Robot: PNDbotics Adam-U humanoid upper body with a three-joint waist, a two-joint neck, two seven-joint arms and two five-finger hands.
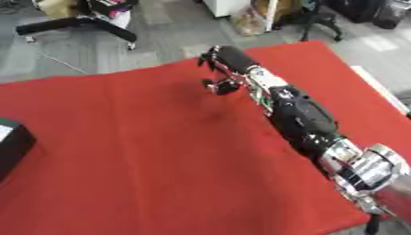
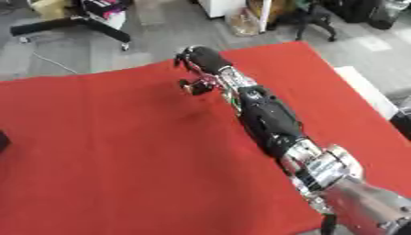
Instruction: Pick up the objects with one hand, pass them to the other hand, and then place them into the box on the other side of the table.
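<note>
Box [image 1: 12, 144] at the table's [image 1: 144, 160] left edge hides its contents; right hand [image 1: 224, 64], far side, grip unclear.

A grey floor [image 1: 104, 53] lies beyond the red-covered counter [image 1: 144, 160]. The dark base of a wheeled chair [image 1: 76, 25] stands at far left. Another dark chair [image 1: 321, 20] and a white cabinet [image 1: 224, 7] stand at far right.

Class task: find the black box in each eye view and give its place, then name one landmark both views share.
Left eye view: the black box sits at the left edge, on the red cloth.
Right eye view: only a dark sliver shows at the left edge.
Shared landmark: the right hand near the cloth's far edge.
</note>
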